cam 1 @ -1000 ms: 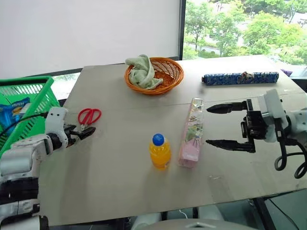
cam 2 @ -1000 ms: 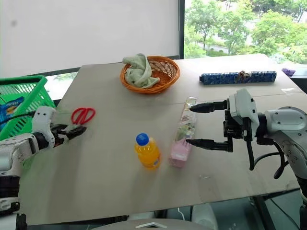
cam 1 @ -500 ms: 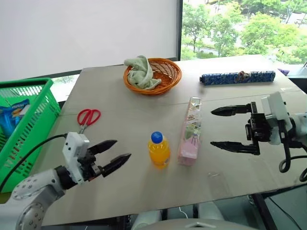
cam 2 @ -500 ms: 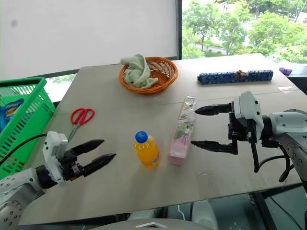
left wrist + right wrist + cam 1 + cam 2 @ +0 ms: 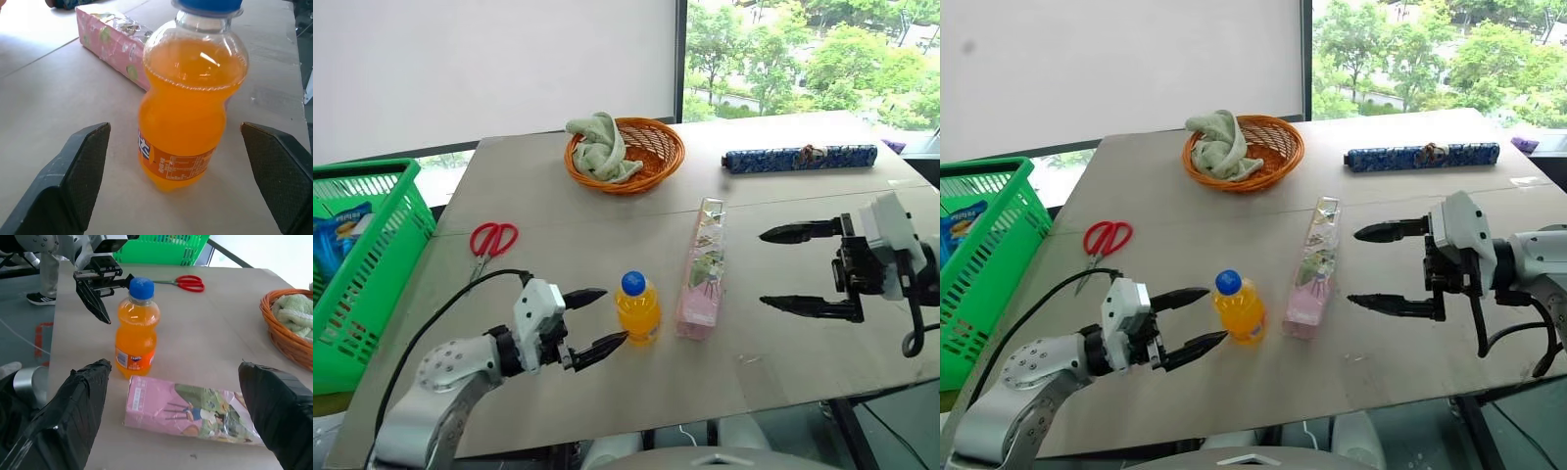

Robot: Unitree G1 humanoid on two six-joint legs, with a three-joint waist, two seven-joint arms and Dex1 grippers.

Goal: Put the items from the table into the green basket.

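Observation:
On the grey table (image 5: 744,382) stands a small orange-drink bottle (image 5: 638,308) with a blue cap. My left gripper (image 5: 613,315) is open just to its left, level with it, and its fingers (image 5: 83,166) point at the bottle (image 5: 190,98) but stop short of it. A long pinkish flower-printed box (image 5: 703,269) lies right of the bottle. Further right, my right gripper (image 5: 762,268) hovers wide open and empty, pointing at the box (image 5: 190,411). Red-handled scissors (image 5: 492,238) lie at the left. The green basket (image 5: 382,245) stands beyond the table's left edge.
At the back, a round orange wicker basket (image 5: 651,147) holds a pale green cloth (image 5: 599,145). A dark blue patterned roll (image 5: 803,157) lies at the back right. A blue packet (image 5: 333,235) is in the green basket. The table's front edge runs just below both grippers.
My left gripper has swung from beside the scissors to the right and nearer, up to the bottle, staying open. My right gripper has drifted a little to the right, away from the box.

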